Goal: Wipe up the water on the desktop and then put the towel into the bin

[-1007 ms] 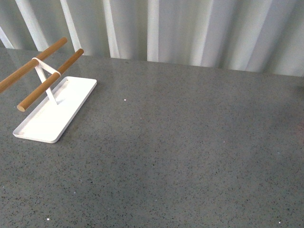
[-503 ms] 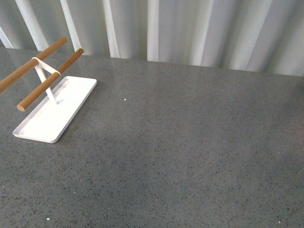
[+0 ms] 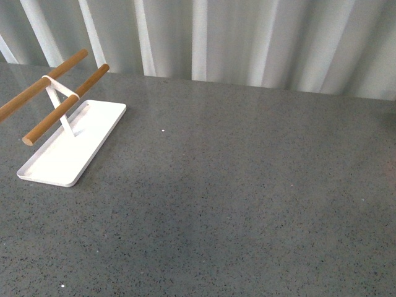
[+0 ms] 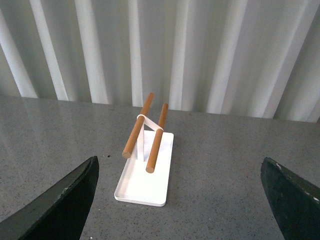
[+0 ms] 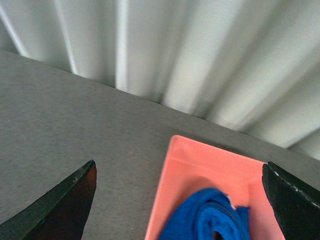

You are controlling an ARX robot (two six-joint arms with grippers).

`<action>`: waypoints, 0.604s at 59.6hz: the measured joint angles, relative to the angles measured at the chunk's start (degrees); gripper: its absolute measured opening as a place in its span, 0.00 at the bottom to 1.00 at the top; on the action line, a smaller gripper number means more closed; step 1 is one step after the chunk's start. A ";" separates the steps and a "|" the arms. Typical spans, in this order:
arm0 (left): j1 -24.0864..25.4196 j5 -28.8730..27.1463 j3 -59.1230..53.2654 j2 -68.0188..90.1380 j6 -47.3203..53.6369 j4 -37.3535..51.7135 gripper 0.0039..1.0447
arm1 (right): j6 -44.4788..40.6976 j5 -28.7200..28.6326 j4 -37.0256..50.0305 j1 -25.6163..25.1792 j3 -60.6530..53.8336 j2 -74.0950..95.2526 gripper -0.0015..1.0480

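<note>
White pleated curtains (image 3: 247, 37) are hanging behind the dark speckled counter (image 3: 247, 204), where a white tray (image 3: 71, 145) carrying two wooden rods (image 3: 62, 111) is standing at the left; no arm is showing here. In the left wrist view, the left gripper (image 4: 180, 200) is hovering with jaws spread wide, facing that rack. In the right wrist view, the right gripper (image 5: 180, 205) is holding its jaws wide apart above the blue towel (image 5: 207, 217), which is lying bunched inside a salmon-pink bin (image 5: 200, 165).
</note>
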 joint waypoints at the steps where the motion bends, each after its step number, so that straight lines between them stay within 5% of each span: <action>1: 0.00 0.00 0.00 0.00 0.00 0.00 0.94 | -0.07 -0.74 0.07 0.70 -1.64 -1.88 0.93; 19: 0.00 0.00 0.00 0.00 0.00 0.00 0.94 | 0.48 -1.62 -2.86 10.34 -19.28 -24.50 0.93; 24: 0.00 0.00 0.00 0.00 0.00 0.00 0.94 | 14.64 13.77 19.54 15.54 -32.09 -34.69 0.75; 30: 0.00 0.00 0.00 0.00 0.00 0.00 0.94 | 23.21 18.58 30.38 18.53 -41.20 -40.11 0.54; 36: 0.00 0.00 0.00 0.00 0.00 0.00 0.94 | 25.99 20.98 32.00 21.05 -47.39 -43.12 0.32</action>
